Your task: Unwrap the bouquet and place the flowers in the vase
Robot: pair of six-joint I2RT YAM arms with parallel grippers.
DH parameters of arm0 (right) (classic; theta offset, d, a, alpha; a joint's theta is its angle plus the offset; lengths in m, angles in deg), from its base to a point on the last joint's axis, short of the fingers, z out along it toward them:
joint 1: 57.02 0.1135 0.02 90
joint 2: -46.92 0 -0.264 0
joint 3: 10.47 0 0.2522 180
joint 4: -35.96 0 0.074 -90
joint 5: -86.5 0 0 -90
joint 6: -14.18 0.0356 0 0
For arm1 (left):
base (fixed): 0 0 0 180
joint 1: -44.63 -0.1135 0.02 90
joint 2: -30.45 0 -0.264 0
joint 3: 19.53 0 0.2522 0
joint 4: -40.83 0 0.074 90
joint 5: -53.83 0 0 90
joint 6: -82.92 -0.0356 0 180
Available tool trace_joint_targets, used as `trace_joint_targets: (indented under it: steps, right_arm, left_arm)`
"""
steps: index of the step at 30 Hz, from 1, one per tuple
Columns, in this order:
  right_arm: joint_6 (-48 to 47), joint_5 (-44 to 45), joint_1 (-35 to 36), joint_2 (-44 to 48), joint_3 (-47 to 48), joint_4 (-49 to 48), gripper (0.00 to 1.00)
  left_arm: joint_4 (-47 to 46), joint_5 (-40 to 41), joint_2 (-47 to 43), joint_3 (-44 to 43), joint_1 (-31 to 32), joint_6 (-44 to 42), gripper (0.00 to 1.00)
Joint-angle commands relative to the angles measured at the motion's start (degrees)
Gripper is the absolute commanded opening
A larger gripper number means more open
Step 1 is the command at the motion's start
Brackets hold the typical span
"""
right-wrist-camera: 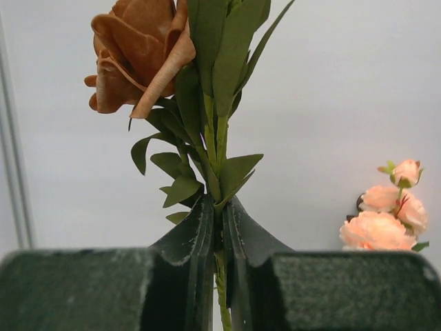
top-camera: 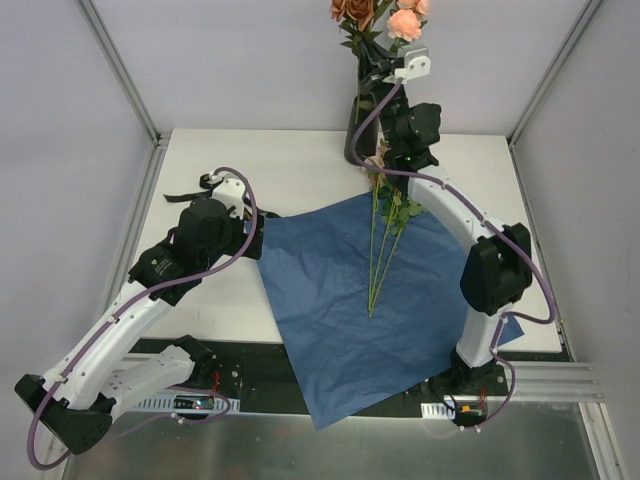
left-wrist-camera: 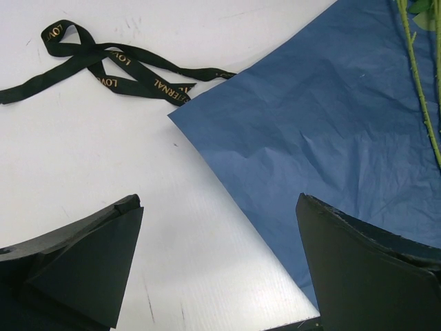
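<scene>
Risk first: you're pinching the rust rose [right-wrist-camera: 134, 55] by a thin green stem, right gripper [right-wrist-camera: 219, 214] closing on it just under the leaves, top centre of the overhead frame at the vase [top-camera: 357, 128]. Can't tell if the stem tip's in yet. If the stem's swinging, you're missing the narrow mouth or tipping the tall black cylinder. Pink blooms [right-wrist-camera: 386, 217] are prob. in it already. Spare stems [top-camera: 383, 245] are lying mid-frame on the creased blue paper [top-camera: 340, 310]. Left gripper [left-wrist-camera: 219, 201] is hanging wide open, empty, over the paper's corner. Satin ribbon [left-wrist-camera: 117, 69] upper left.
</scene>
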Motion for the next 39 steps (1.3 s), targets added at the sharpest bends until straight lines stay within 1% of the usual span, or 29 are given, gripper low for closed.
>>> trace_joint_targets:
  steps: [1,5,7,10,15,19,20,28,29,30,32,34,36,37,39]
  right_arm:
    - [-3.95,-2.47,-1.61,-5.49,11.18,-4.44,0.0]
    - [-5.01,-3.87,-3.01,-11.47,20.07,-1.19,0.0]
    - [-5.01,-3.79,-4.07,-13.67,22.97,-0.14,0.0]
    - [-4.13,-3.7,-5.38,-16.74,26.06,0.74,0.0]
    - [-2.12,-4.05,-7.23,-21.32,28.52,0.84,0.0]
    - [-0.18,-4.05,-8.2,-23.78,28.62,1.19,0.0]
    - [0.08,-5.97,-8.46,-24.22,28.26,1.27,0.0]
    - [1.49,-5.02,-8.99,-24.49,21.59,1.01,0.0]
    - [1.75,-5.02,-8.91,-24.14,20.62,1.19,0.02]
    - [2.54,-3.19,-8.99,-23.53,19.83,1.71,0.06]
    - [3.51,-2.56,-8.73,-22.12,17.38,1.98,0.14]
    - [4.04,-1.42,-8.56,-20.72,15.0,1.8,0.16]
    - [5.09,-0.02,-8.47,-19.22,12.54,2.06,0.22]
    - [6.49,0.95,-8.29,-18.17,11.22,2.24,0.27]
    - [9.56,2.19,-8.12,-15.89,6.58,2.24,0.32]
  left_arm:
    - [-1.58,-0.76,-1.13,-0.53,0.41,-0.29,0.99]
    - [-1.58,-1.56,-1.04,-0.71,0.41,-0.2,0.99]
    - [-1.58,-1.47,-1.22,-0.71,0.41,-0.2,0.99]
    - [-1.67,-1.47,-1.74,-0.71,0.41,-0.11,0.99]
    - [-1.67,-1.65,-1.13,-0.71,0.41,-0.2,0.99]
    - [-1.58,-1.3,-0.43,-0.71,0.41,-0.46,0.99]
    - [-1.58,-1.12,-0.34,-0.71,0.41,-0.55,0.99]
    - [-1.67,-0.59,0.1,-0.53,0.41,-0.64,0.99]
    - [-1.59,-0.68,0.19,-0.71,0.41,-0.55,0.99]
    - [-1.58,-0.85,0.36,-0.62,0.41,-0.64,0.99]
    - [-1.58,-0.94,0.28,-0.71,0.41,-0.64,0.99]
    - [-1.67,-0.59,0.19,-0.53,0.41,-0.55,0.99]
    - [-1.67,-0.33,0.28,-0.53,0.41,-0.55,0.99]
    - [-1.59,-0.24,0.28,-0.45,0.41,-0.64,0.99]
    - [-1.67,-0.15,0.36,-0.45,0.41,-0.82,0.99]
